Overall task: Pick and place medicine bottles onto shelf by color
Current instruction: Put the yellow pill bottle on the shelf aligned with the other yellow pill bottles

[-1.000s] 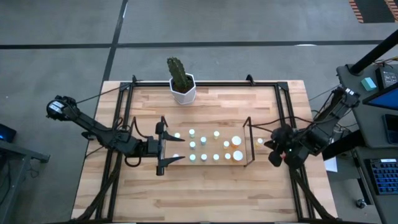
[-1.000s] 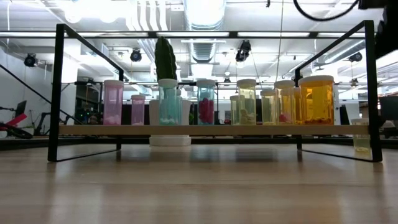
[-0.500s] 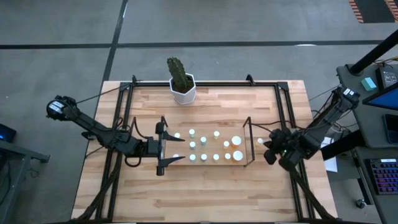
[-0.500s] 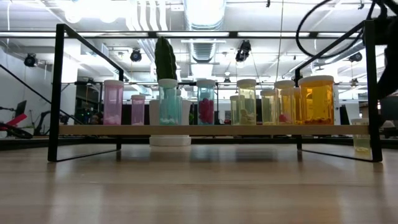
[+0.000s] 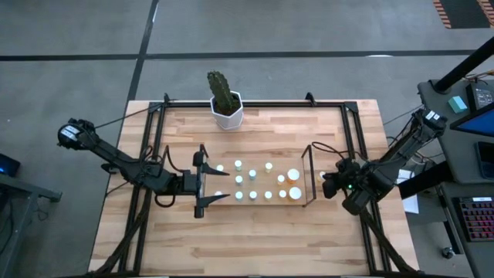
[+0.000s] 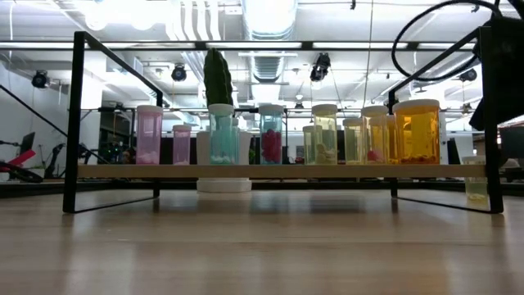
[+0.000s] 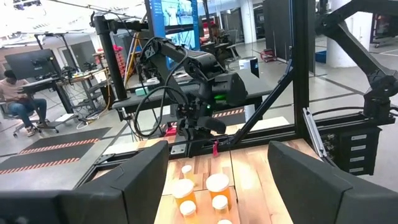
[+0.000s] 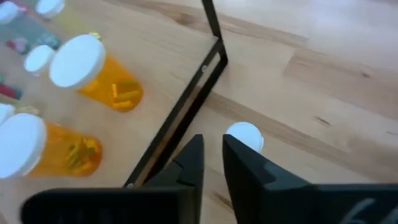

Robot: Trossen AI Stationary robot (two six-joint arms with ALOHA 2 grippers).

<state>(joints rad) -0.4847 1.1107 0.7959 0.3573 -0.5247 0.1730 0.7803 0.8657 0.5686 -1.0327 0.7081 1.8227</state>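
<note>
Several white-capped medicine bottles (image 5: 253, 180) stand in rows on the shelf (image 6: 270, 170), tinted pink, blue-green, yellow and orange. One pale bottle (image 5: 323, 176) stands alone on the table, just outside the shelf's right end loop (image 8: 186, 106). My right gripper (image 8: 213, 146) slants down right beside this bottle's cap (image 8: 244, 135), with a narrow gap between its fingers and nothing in it. My left gripper (image 5: 202, 183) waits level at the shelf's left end, its fingers wide apart.
A white pot with a cactus (image 5: 226, 108) stands at the table's far edge behind the shelf. A black frame (image 5: 351, 139) edges the table. Two large orange bottles (image 8: 93, 68) stand at the shelf's right end, close to my right gripper. Bare wood lies along the near side.
My right gripper has come down and moved a little toward the shelf's right end, rolling about its own axis. In the low view the arm's dark bulk has sunk into the picture's right edge. The bottles and the shelf have kept still.
</note>
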